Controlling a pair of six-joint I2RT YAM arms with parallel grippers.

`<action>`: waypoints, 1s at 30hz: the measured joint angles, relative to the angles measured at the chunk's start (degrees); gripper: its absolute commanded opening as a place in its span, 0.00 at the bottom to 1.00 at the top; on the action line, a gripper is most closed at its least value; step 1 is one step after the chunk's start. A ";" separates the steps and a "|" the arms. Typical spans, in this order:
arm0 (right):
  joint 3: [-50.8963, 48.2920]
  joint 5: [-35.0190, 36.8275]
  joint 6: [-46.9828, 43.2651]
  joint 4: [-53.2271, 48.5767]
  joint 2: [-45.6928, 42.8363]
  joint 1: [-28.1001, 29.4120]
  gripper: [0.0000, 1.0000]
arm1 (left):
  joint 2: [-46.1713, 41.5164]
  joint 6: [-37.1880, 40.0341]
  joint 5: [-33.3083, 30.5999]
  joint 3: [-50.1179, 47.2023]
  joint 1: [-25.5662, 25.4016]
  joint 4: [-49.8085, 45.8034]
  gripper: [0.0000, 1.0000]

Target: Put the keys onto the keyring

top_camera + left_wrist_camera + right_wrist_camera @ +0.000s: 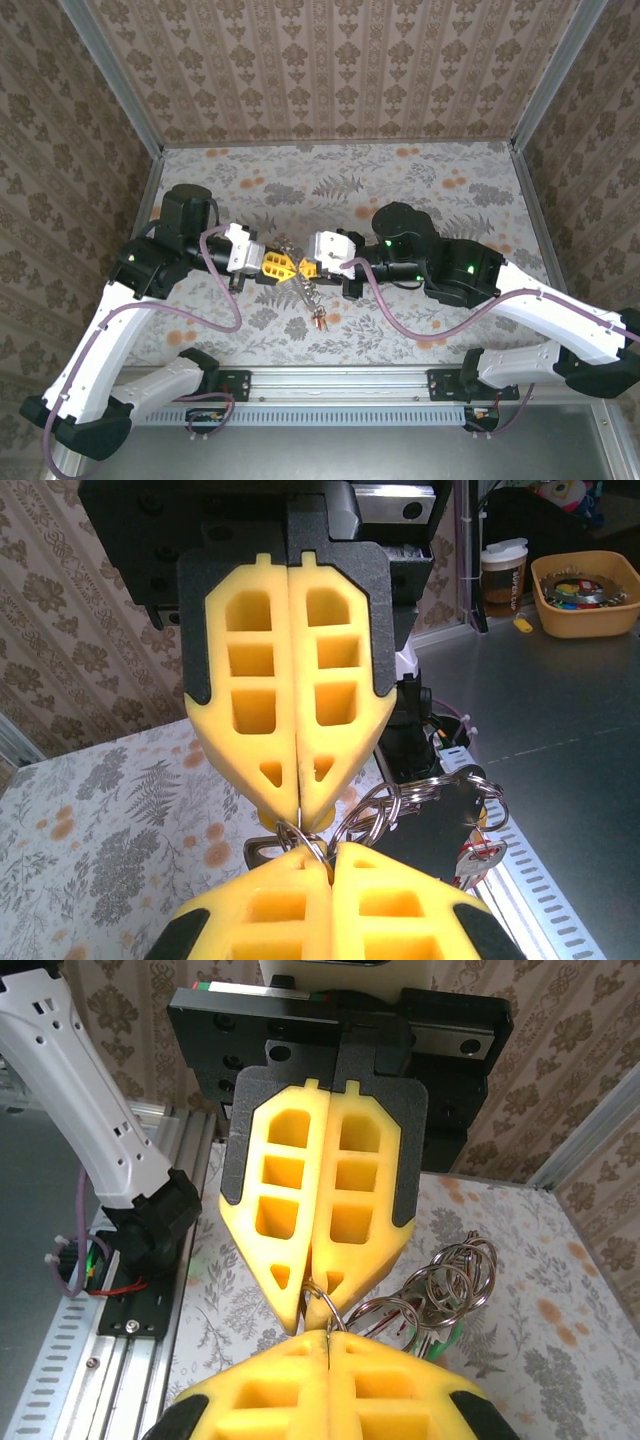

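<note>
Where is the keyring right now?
In the top view, the keyring is held mid-table, pinched between the shut left gripper and right gripper; keys dangle below.

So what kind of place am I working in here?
Probably a lab test booth: patterned wall panels in metal framing, a floral-covered table edged by an aluminium rail, and a grey workbench with a yellow bowl beyond.

Far tabletop (330, 170) free, walls (60, 120) L/R/back
</note>
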 measured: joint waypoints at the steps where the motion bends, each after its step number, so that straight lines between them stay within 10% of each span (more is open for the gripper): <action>1: -0.09 0.94 -0.63 0.02 -0.07 0.46 0.00 | 0.02 0.00 0.00 0.02 -0.04 -0.15 0.00; 30: -3.76 8.66 -6.54 3.50 -2.80 4.24 0.00 | 0.15 0.00 0.09 0.11 -0.68 -0.15 0.00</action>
